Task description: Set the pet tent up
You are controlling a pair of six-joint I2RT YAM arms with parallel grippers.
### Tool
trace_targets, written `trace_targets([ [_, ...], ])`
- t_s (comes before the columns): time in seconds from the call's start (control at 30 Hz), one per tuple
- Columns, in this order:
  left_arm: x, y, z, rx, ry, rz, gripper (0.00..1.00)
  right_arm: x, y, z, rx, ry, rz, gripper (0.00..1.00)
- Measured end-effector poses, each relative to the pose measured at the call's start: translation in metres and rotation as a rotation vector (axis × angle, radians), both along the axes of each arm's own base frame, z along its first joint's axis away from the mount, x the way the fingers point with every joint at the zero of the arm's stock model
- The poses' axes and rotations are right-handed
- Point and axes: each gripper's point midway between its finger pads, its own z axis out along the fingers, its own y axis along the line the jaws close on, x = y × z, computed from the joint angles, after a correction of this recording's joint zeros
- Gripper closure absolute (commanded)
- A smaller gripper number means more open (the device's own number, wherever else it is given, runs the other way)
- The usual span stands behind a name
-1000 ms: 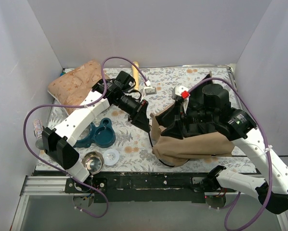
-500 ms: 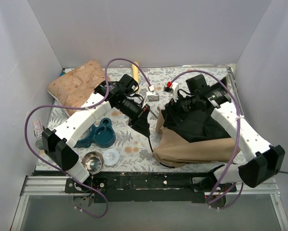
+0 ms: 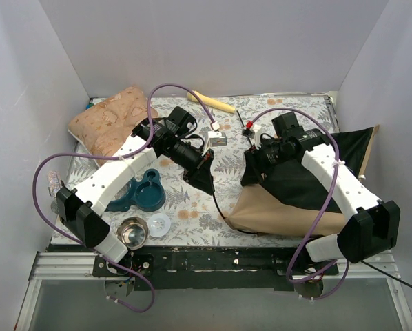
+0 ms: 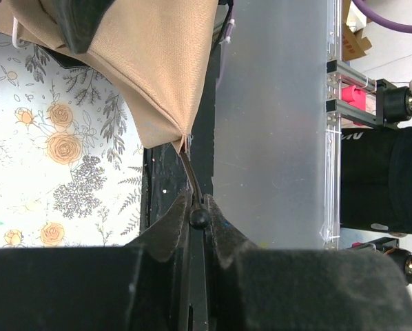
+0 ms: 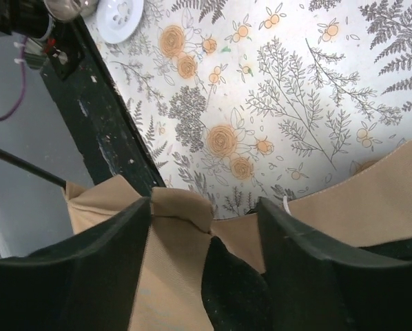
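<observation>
The pet tent (image 3: 275,210) lies half collapsed at the right of the table, tan shell in front, black mesh panel (image 3: 306,183) behind, and a flap spread toward the right wall. A thin black pole (image 3: 216,203) curves from the tent's near-left corner up to my left gripper (image 3: 202,178). In the left wrist view that gripper (image 4: 199,207) is shut on the pole's ball end (image 4: 199,218), below the tan corner (image 4: 158,89). My right gripper (image 3: 253,165) sits on the tent's left edge. It (image 5: 204,207) is open, fingers astride a tan fold (image 5: 182,214) and black fabric (image 5: 233,289).
A patterned cushion (image 3: 109,121) lies at the back left. A teal dish (image 3: 144,192), metal bowl (image 3: 131,232) and white lid (image 3: 158,224) sit front left. A yellow stick (image 3: 213,102) lies at the back. The black rail (image 5: 103,117) edges the table.
My right arm has swung back over the tent's left edge. The tent has shifted right, its black flap now spread toward the right wall. The left gripper has kept its hold on the pole.
</observation>
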Motion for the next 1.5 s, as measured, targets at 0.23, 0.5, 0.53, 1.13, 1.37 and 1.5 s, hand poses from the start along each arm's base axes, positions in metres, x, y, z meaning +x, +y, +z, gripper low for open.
trace_targets([
  [0.23,-0.001,0.000,-0.001,-0.004,0.005,0.021,1.00,0.000,-0.003,0.019,0.133,0.036,0.024,0.99],
  [0.5,0.002,-0.012,0.012,-0.073,0.044,0.049,1.00,-0.004,0.018,0.063,0.321,0.015,0.060,0.99],
  [0.53,0.002,-0.013,0.013,-0.078,0.046,0.049,1.00,-0.004,0.019,0.070,0.340,0.005,0.058,0.99],
  [1.13,0.002,-0.036,0.021,-0.253,0.277,0.001,1.00,-0.016,0.051,0.127,0.525,-0.014,0.035,0.99],
  [1.37,0.004,-0.033,0.030,-0.358,0.286,0.096,1.00,-0.017,0.050,0.124,0.521,-0.049,0.002,0.99],
  [1.5,0.010,-0.035,0.061,-0.457,0.224,0.142,1.00,-0.010,0.048,0.120,0.504,-0.083,-0.052,0.99],
])
